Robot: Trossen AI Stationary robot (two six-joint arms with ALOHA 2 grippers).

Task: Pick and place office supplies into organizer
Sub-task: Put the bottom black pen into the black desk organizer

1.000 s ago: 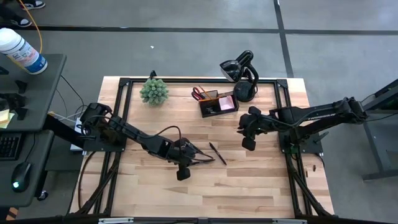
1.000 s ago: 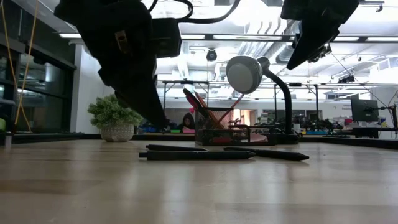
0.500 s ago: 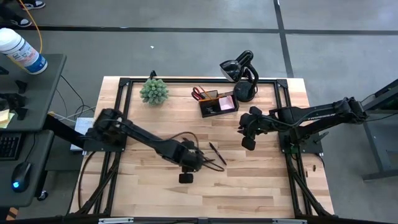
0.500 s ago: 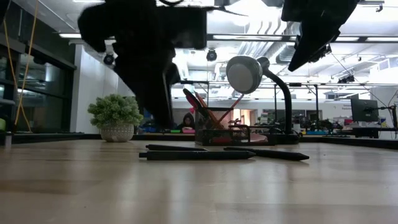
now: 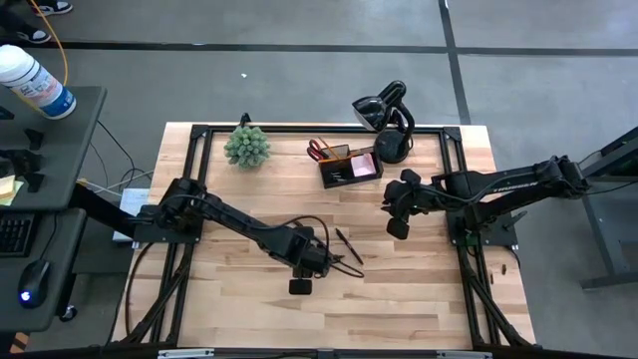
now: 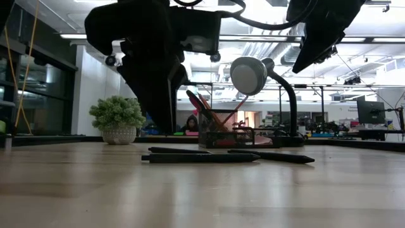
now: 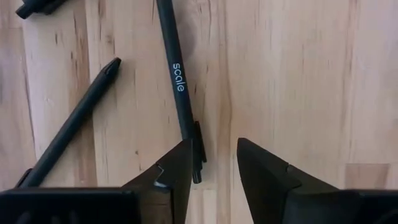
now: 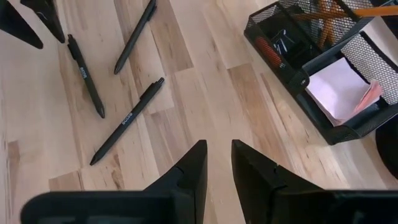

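table (image 5: 419, 289): one, pale wood planks
organizer (image 5: 349, 167): one, black mesh box, back of table, holds pink pad, scissors
pens (image 8: 127, 119): three, slim black, loose mid-table
left gripper (image 7: 214, 163): spread, tips beside a pen clip
right gripper (image 8: 216, 163): slightly parted, empty, near organizer

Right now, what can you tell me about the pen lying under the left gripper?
The pen is slim, matte black, apparently plastic, with white "scale" lettering on its barrel and a clip near one end. It lies flat on the wooden table, unheld. The left gripper hangs over its clip end, fingers parted; one finger overlaps the clip, contact unclear. Two more black pens lie nearby, apart from it.
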